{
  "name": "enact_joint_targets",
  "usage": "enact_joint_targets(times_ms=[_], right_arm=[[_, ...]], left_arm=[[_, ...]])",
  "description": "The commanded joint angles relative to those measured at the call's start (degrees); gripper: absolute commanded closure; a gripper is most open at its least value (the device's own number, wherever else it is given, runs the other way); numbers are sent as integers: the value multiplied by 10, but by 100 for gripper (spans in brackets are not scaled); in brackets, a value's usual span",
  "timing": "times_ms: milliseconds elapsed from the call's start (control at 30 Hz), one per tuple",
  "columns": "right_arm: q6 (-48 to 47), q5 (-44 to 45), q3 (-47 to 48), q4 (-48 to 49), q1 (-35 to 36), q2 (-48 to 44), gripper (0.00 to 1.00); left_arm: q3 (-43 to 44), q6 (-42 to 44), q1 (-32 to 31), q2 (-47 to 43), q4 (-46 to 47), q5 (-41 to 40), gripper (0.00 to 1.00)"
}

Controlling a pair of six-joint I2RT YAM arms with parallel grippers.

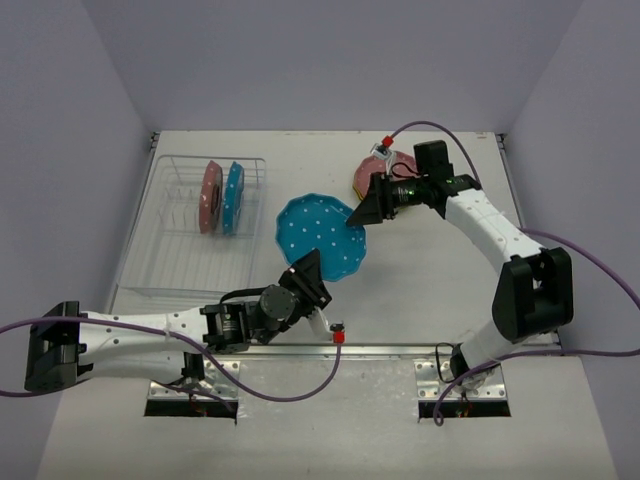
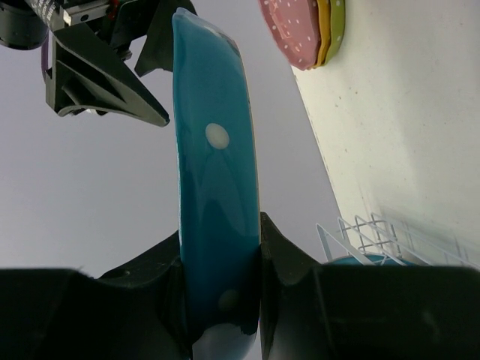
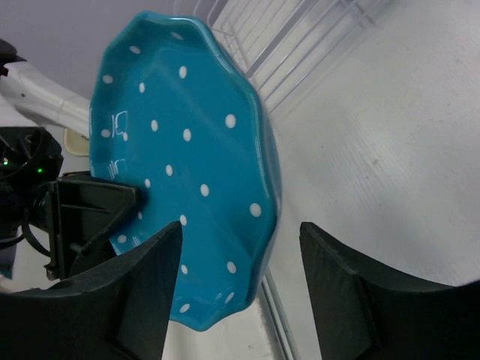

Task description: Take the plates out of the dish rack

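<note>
I'm watching the left gripper (image 1: pixel 305 272) pinching a teal-blue scalloped plate with white dots (image 1: pixel 320 235) by its near rim. In the left wrist view its black fingers (image 2: pixel 289 262) are pressing on both faces of that plate (image 2: pixel 216 187), which is standing edge-on between them. The plate is hanging in the air between the two arms, just right of the silvery wire dish rack (image 1: pixel 170 250) and over the white table (image 1: pixel 430 270).

The right gripper (image 1: pixel 362 210) is sitting at the plate's far rim, facing the left one. From the right wrist camera I'm seeing its jaws spread wide (image 3: pixel 241 232), with the plate's scalloped edge (image 3: pixel 180 165) lying in the gap between them. Bare table is showing between the rim and one finger; on the other side I cannot tell whether finger and plate are touching. The left gripper (image 3: pixel 82 217) is showing behind the plate there, clamped on its opposite edge.

In the rack, a pink dotted plate (image 1: pixel 210 197) and a second blue plate (image 1: pixel 234 197) are standing upright side by side in the far slots. Beyond the right gripper, a stack of plates (image 2: pixel 304 30) is lying flat on the table: pink on top, orange and yellow-green edges peeking out below.
</note>
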Motion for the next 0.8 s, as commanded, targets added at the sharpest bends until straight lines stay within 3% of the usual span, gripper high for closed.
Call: enact_joint_targets(times_ms=[0,333,367,433,467,567,600,667,767], right_arm=[[-1,-52,6,24,10,5,38],[23,-109,0,16,11,31,75],[27,-110,1,14,11,33,71],[28,-103,9,-2,12,42,49],[26,-100,13,-12,12,47,43],[30,-98,13,-13,13,53,39],[33,-100,13,-11,13,53,42],[36,-109,12,-7,13,52,60],[45,-119,9,3,14,47,76]], left_arm=[[49,-1,-5,-12,104,-34,100],[48,-20,-4,-7,117,-44,100],[48,-20,-4,-7,119,-44,100],[48,-18,-5,-7,124,-43,100],[48,-17,-5,-7,127,-44,100],[47,-14,-5,-6,130,-43,100],[46,-12,-5,-6,131,-43,100],[45,-10,-4,-6,132,-43,100],[42,-7,-5,-6,136,-41,100]])
